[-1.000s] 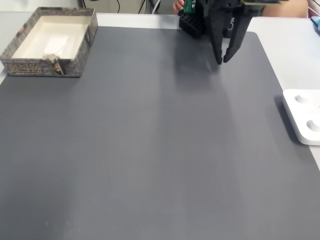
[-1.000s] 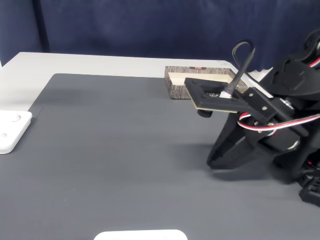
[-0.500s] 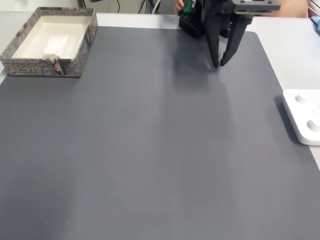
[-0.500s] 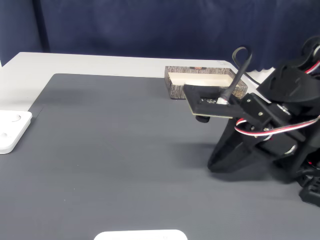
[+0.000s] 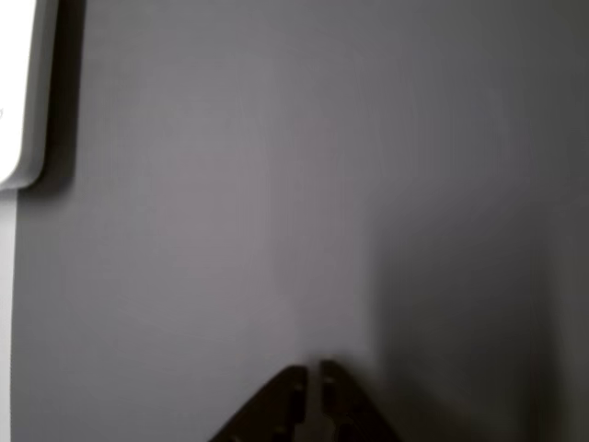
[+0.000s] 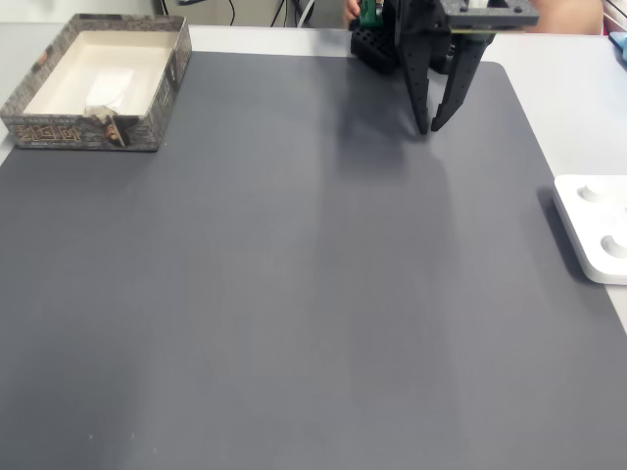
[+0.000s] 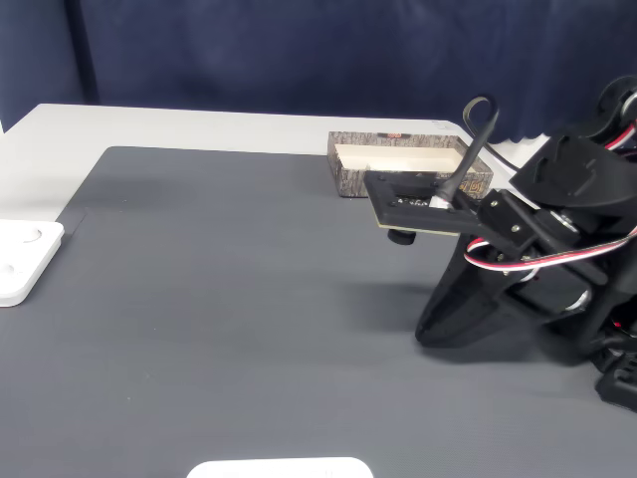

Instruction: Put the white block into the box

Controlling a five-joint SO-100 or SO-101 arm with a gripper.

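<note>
Two black fingers of the claw (image 6: 429,125) point down at the far edge of the dark grey mat (image 6: 294,294), their tips a small gap apart in a fixed view and holding nothing. In the other view the claw (image 5: 308,373) enters from the bottom edge, tips close together with a thin slit between them, over bare mat. In a fixed view from the side, the claw (image 7: 430,334) hangs low over the mat beneath the arm. The box (image 6: 157,98) stands at the mat's far left corner in a fixed view, well apart from the claw; the white block (image 6: 110,88) lies inside it on the cream floor. A flat white device (image 6: 593,240) sits at the mat's right edge on the pale worktop (image 6: 578,98).
</note>
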